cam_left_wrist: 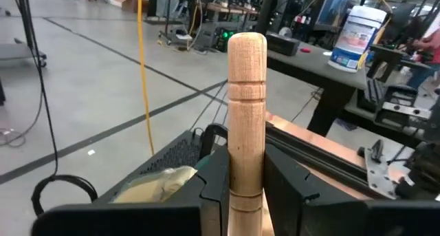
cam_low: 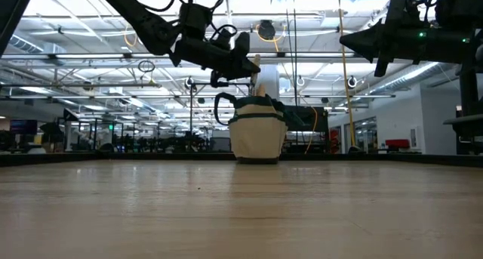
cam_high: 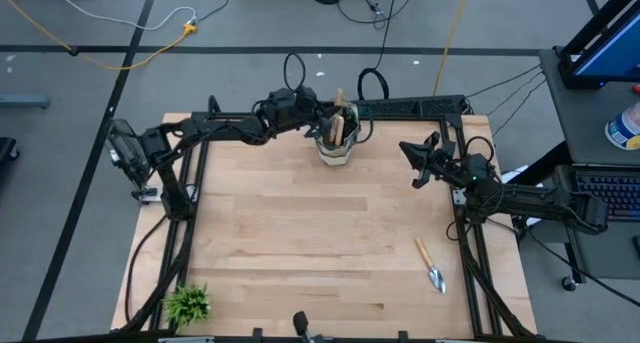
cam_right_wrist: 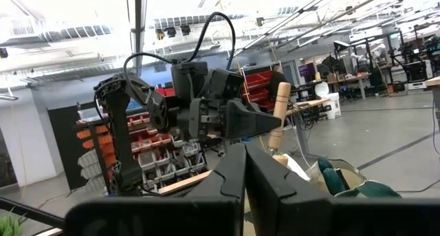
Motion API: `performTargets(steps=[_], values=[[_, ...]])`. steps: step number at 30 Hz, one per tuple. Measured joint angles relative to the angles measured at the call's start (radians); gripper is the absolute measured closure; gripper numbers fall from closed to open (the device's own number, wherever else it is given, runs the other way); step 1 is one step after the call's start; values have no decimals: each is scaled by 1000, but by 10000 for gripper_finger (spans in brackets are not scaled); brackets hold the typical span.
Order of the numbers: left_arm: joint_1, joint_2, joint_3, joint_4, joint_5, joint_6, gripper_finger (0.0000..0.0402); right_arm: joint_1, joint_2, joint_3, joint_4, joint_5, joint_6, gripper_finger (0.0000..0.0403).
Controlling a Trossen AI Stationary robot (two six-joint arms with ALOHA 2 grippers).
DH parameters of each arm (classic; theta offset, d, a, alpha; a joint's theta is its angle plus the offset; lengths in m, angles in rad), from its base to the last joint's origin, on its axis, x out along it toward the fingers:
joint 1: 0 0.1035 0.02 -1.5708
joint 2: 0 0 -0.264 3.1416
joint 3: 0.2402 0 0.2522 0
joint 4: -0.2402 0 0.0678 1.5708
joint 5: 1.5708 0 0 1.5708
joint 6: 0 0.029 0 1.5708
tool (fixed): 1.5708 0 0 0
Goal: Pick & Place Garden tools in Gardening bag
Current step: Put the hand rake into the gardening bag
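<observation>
Tabletop (cam_high: 300, 233) mostly open; trowel (cam_high: 431, 266) near edge

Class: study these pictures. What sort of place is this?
Probably a robotics lab in an industrial hall: two arms work at a wooden table, cables trail across the concrete floor, parts bins fill shelves.

Two matte black six-joint arms, built from boxy housings joined by slim tubular links. The left hand (cam_high: 330, 122), upper centre of the high view, carries a black cable looping above its wrist. The right hand (cam_high: 408, 149), at centre right, ends in two flat black tapering fingers (cam_right_wrist: 265, 181). Small green indicator lights show on the right arm's housing, upper right of the low view.
</observation>
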State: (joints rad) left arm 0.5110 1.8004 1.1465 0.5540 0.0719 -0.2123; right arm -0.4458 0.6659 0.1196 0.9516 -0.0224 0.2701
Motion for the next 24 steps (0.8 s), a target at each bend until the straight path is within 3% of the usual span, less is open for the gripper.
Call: performTargets(steps=[8, 17, 24], values=[[-7, 70, 0, 111, -3, -44, 339, 0, 0, 0, -1, 0, 5, 403], [-13, 65, 0, 99, -25, -64, 339, 0, 0, 0, -2, 0, 5, 403], [-48, 67, 0, -16, -76, -52, 339, 0, 0, 0, -8, 0, 5, 403]])
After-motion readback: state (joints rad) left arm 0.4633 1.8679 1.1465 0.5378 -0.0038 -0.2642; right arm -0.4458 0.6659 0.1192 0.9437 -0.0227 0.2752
